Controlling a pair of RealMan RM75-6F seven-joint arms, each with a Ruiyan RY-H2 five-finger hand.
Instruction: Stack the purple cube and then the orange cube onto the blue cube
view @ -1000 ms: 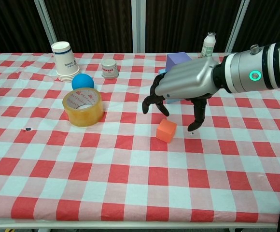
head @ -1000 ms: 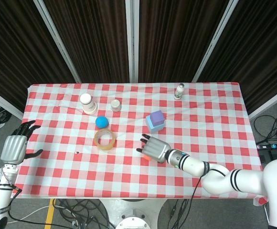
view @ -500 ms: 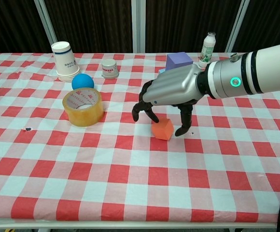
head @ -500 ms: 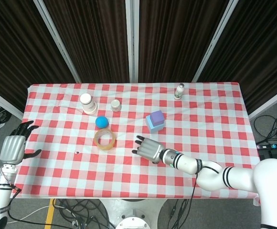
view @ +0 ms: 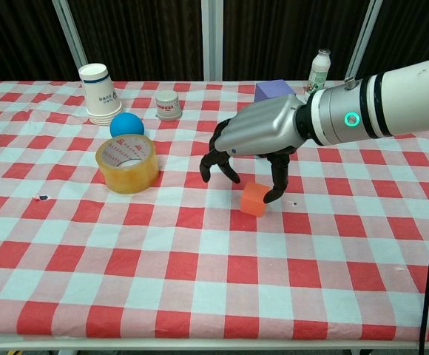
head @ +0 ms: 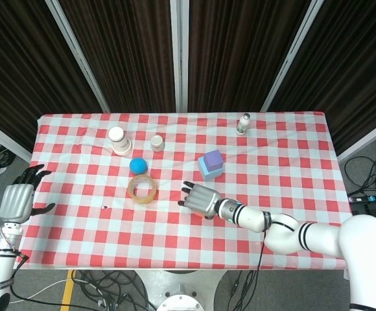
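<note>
Your right hand [view: 262, 140] arches over the small orange foam cube [view: 254, 199] on the red-and-white checked tablecloth [view: 126, 251], fingers spread and curled down, one fingertip touching its right edge, not yet clamped. The purple cube [head: 211, 159] already sits atop the pale blue cube [head: 205, 170] just behind, so orange comes next. Your left hand [head: 16, 199] hangs open off the table's left edge.

A red-and-white checked tablecloth [view: 126, 296] covers the table. In the upper left of the chest view stands a stack of white paper cups [view: 99, 93], with a small upturned cup [view: 169, 105] to its right. A blue ball [view: 126, 124] sits just behind a roll of tape [view: 127, 163]. A small white bottle [view: 317, 72] stands at upper right.
</note>
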